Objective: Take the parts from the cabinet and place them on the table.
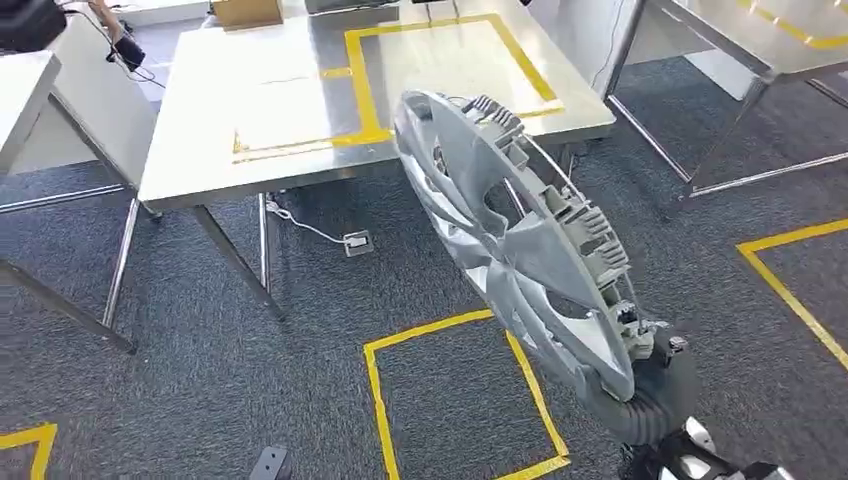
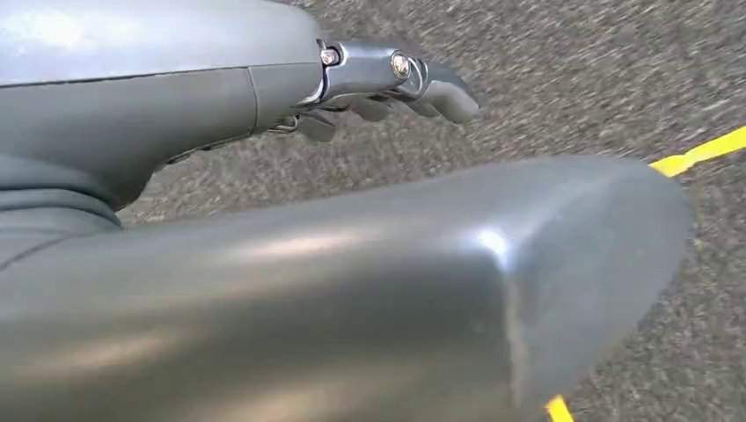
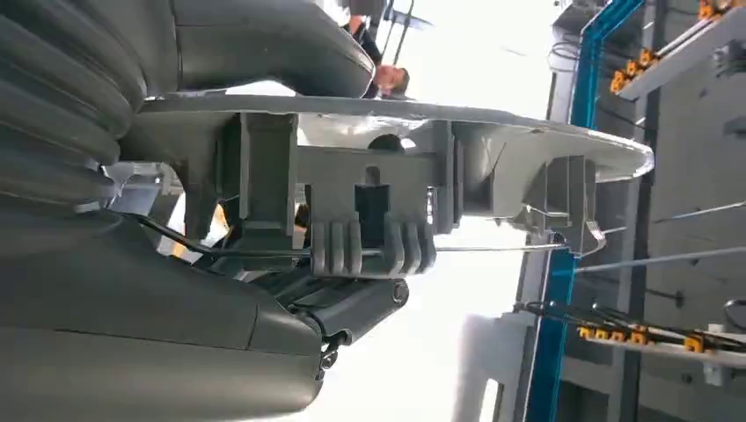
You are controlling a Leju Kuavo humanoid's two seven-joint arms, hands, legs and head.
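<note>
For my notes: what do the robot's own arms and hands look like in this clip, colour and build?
The right hand sits on a grey ribbed, bellows-like wrist cover, with silver arm parts below it. Up close, the right hand shows a thick smooth grey thumb. The left hand has a glossy grey shell, darker grey fingers and bare metal links with small screws. No cables or markings are visible on either.

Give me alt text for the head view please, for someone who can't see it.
The robot's right hand holds a grey plastic wheel cover by its rim, tilted up over grey carpet marked with yellow tape. Ahead stands a steel table with a yellow tape rectangle on top.
</note>
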